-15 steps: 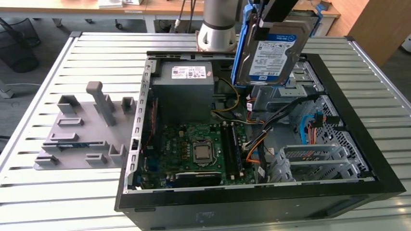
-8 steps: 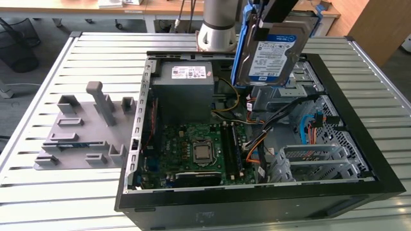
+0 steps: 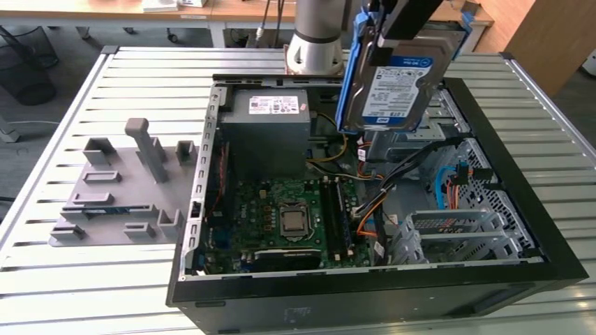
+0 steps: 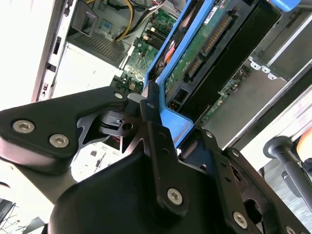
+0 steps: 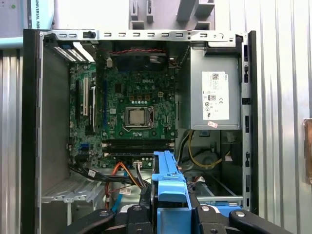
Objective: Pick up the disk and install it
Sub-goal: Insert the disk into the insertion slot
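While pinched in the end effector [image 5: 170, 202], the disk [image 3: 396, 91] above slatted table [image 3: 56, 279], desks [image 3: 112, 8] behind.

An open black computer case [image 3: 373, 299] lies on its side on a slatted metal table [image 3: 102, 293]. Inside, a green motherboard [image 3: 270, 209] carries a bare silver processor [image 3: 294, 222] near its middle. A grey power supply box [image 3: 270, 132] with a white sticker sits just beside the board. In the first wrist view, orange cables [image 5: 118, 170] run past the board's edge. A grey moulded fixture [image 3: 121, 188] rests on the table, beside the case at the exterior view's left.
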Controlling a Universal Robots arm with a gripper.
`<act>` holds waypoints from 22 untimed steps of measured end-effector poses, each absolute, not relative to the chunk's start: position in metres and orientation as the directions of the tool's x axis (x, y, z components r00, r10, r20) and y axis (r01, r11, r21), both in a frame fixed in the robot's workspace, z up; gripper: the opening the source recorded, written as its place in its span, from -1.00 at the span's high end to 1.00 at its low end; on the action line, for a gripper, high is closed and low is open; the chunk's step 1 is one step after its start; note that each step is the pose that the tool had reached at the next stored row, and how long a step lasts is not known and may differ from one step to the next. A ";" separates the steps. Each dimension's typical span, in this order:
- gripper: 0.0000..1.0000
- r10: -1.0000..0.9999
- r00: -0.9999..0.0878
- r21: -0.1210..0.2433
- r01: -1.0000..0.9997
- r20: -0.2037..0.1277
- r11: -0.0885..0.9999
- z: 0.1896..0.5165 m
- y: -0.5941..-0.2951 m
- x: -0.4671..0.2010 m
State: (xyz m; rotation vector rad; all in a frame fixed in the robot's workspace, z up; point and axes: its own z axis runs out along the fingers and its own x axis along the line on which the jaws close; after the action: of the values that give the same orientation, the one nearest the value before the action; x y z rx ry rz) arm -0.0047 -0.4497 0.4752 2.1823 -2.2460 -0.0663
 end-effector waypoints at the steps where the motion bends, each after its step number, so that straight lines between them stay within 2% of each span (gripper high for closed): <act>1: 0.27 -0.999 -0.029 0.037 -0.999 -0.023 0.028 0.475 -0.452 -0.005; 22: 0.27 -0.999 -0.029 0.027 -0.999 -0.023 0.028 0.474 -0.474 -0.008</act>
State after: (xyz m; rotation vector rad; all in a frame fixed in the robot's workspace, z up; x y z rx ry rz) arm -0.0077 -0.4744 0.4745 2.1879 -2.2507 -0.0555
